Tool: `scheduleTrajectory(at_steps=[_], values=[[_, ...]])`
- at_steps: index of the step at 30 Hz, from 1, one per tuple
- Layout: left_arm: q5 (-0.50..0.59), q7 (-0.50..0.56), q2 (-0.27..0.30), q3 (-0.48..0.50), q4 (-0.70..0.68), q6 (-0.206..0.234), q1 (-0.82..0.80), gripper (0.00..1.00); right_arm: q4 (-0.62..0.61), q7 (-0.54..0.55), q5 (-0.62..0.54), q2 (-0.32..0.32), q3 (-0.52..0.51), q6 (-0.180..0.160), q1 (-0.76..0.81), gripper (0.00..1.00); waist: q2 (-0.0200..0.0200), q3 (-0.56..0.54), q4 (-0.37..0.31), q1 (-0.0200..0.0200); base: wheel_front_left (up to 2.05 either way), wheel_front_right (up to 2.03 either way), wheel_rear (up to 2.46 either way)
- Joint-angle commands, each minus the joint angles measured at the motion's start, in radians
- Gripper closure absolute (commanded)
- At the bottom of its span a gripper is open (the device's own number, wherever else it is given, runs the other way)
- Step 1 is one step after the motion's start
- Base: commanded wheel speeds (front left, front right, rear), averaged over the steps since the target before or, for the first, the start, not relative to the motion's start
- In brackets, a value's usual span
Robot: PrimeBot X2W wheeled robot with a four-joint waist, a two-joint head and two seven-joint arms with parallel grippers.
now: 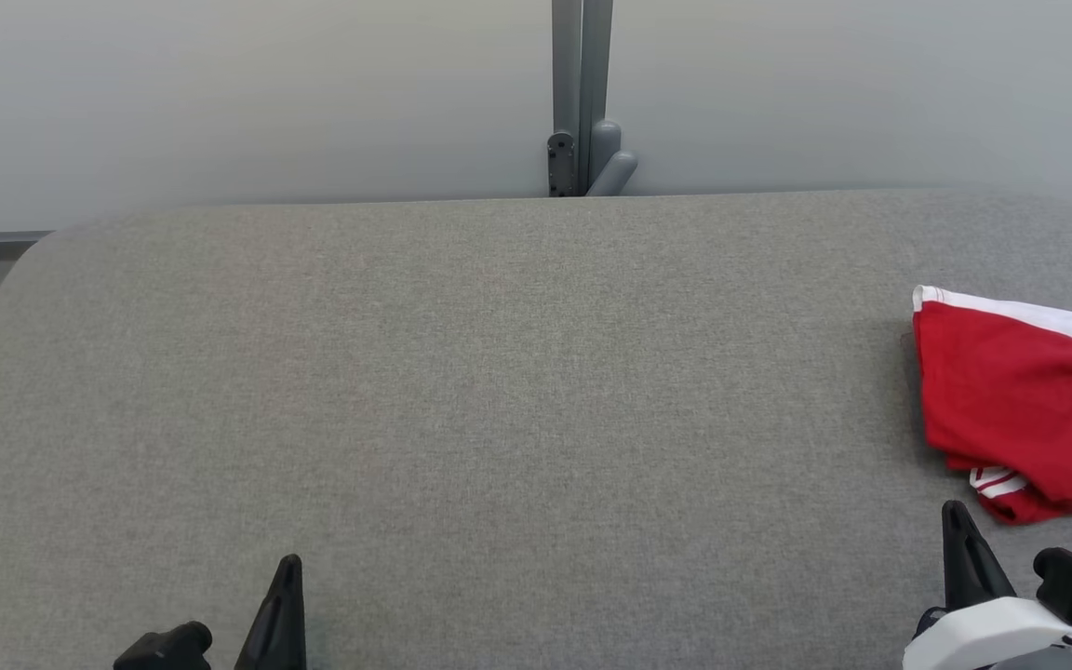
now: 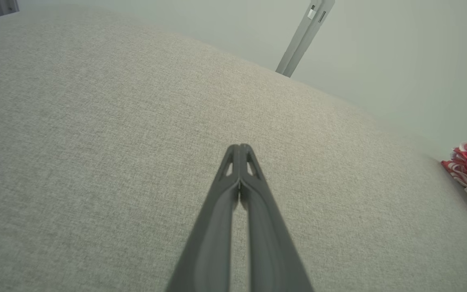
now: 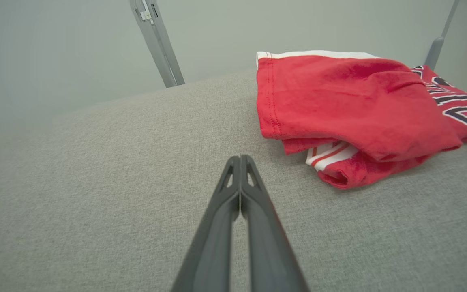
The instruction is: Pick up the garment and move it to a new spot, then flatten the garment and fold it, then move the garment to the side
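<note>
The red garment (image 1: pixel 1020 400) lies folded at the right edge of the grey fabric table (image 1: pixel 499 372), white trim along its far edge and dark lettering on its right part. Left gripper (image 2: pixel 239 147): fingers pressed together, holding nothing, over bare table at the near left, well apart from the garment. Right gripper (image 3: pixel 240 157): fingers pressed together, holding nothing, at the near right, near the garment's near edge but apart from it. A grey post (image 1: pixel 581 93) stands behind the table's far edge.
</note>
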Motion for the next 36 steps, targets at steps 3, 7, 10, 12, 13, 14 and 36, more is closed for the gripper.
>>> scheduleTrajectory(at_steps=[3,7,10,12,13,14,36], values=[[-0.088,0.016,0.012,0.015,-0.018,0.000,-0.036,1.00,-0.025,0.016,0.102,-0.007,0.008,0.000,-0.031,1.00,0.0004,0.001,-0.002,0.0000,0.00,0.00,0.00],[-0.154,0.031,0.015,0.021,-0.021,0.000,-0.046,1.00,-0.030,0.032,0.180,-0.008,0.013,0.000,-0.036,1.00,0.0005,0.001,-0.004,0.0000,0.00,0.00,0.00],[-0.202,0.042,0.017,0.026,-0.023,0.000,-0.052,1.00,-0.033,0.043,0.236,-0.009,0.016,0.000,-0.040,1.00,0.0006,0.001,-0.005,0.0000,0.00,0.00,0.00],[-0.233,0.049,0.018,0.030,-0.024,0.000,-0.057,1.00,-0.034,0.051,0.272,-0.009,0.018,0.000,-0.043,1.00,0.0006,0.002,-0.006,0.0000,0.00,0.00,0.00],[-0.248,0.053,0.019,0.032,-0.025,0.000,-0.059,1.00,-0.035,0.055,0.290,-0.009,0.018,0.000,-0.045,1.00,0.0007,0.002,-0.006,0.0000,0.00,0.00,0.00],[-0.263,0.056,0.019,0.033,-0.025,0.000,-0.061,1.00,-0.035,0.059,0.308,-0.009,0.019,0.000,-0.047,1.00,0.0007,0.002,-0.007,0.0000,0.00,0.00,0.00],[-0.540,0.124,0.026,0.069,-0.043,-0.001,-0.100,1.00,-0.046,0.134,0.635,-0.013,0.032,0.000,-0.077,1.00,0.0013,0.005,-0.017,0.0000,0.00,0.00,0.00]])
